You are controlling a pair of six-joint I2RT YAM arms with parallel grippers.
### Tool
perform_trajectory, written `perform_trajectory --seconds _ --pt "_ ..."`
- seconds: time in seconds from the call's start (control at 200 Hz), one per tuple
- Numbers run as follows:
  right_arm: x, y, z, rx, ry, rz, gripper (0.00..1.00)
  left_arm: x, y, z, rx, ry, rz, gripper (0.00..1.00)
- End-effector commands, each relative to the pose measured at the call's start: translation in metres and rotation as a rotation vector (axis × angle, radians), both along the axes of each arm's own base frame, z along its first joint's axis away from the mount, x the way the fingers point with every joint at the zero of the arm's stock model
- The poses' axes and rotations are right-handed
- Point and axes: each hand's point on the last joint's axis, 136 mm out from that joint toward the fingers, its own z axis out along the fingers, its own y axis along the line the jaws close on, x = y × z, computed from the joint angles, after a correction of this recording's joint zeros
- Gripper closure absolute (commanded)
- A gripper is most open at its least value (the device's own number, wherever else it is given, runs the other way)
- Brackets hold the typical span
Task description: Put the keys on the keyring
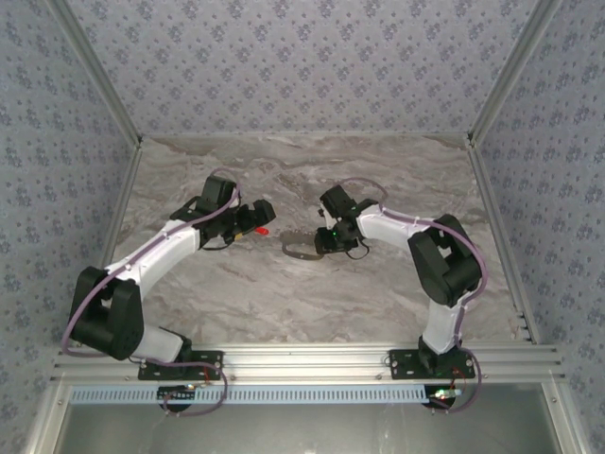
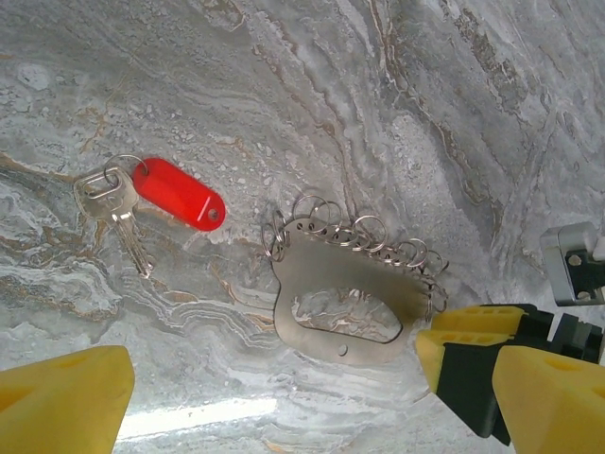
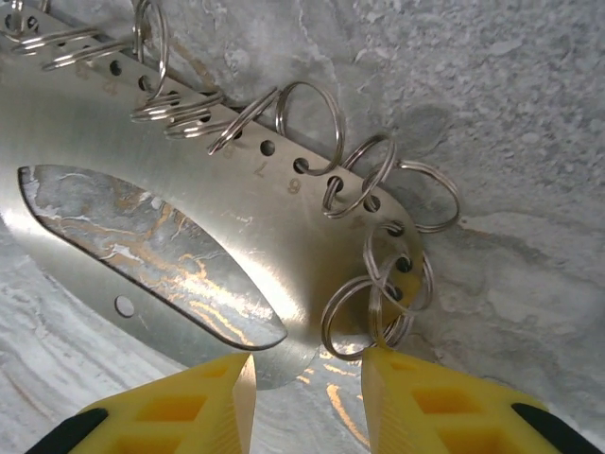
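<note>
Left gripper (image 2: 304, 405) is hovering, spread wide, near keys (image 2: 176, 194); right gripper (image 3: 307, 378) is part open at keyring's end on table (image 2: 473, 113).

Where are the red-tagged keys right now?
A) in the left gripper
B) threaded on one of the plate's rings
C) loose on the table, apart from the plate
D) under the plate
C: the left wrist view shows the red-tagged keys lying on the table, clear of the keyring plate.
</note>
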Motion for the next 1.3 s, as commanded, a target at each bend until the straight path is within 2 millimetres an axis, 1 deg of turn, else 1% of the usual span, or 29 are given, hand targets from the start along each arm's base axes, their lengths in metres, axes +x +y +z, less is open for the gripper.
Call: perform_trajectory --seconds 0.0,0.215,0.51,0.854,1.109,1.294 --pt "0.007 -0.003 0.004 -0.082 -0.043 0.023 0.63 0.000 -0.001 0.009 -0.009 -0.030 -0.005 0.02" --pt "0.012 -0.006 0.005 -0.159 -0.090 0.030 0.63 0.000 -0.002 0.009 -0.010 -0.030 -0.009 0.02" --pt "0.017 -0.003 0.001 -0.172 -0.089 0.024 0.65 -0.001 -0.001 0.009 -0.009 -0.032 -0.010 0.02" --pt "0.023 -0.009 -0.003 -0.244 -0.119 0.018 0.68 -0.003 0.000 0.010 -0.007 -0.033 -0.010 0.02" --pt "0.027 -0.009 -0.006 -0.280 -0.129 0.025 0.73 -0.003 0.002 0.010 -0.004 -0.032 -0.008 0.02" --pt "0.027 -0.012 -0.007 -0.302 -0.133 0.024 0.79 -0.003 0.002 0.010 -0.003 -0.032 -0.008 0.02"
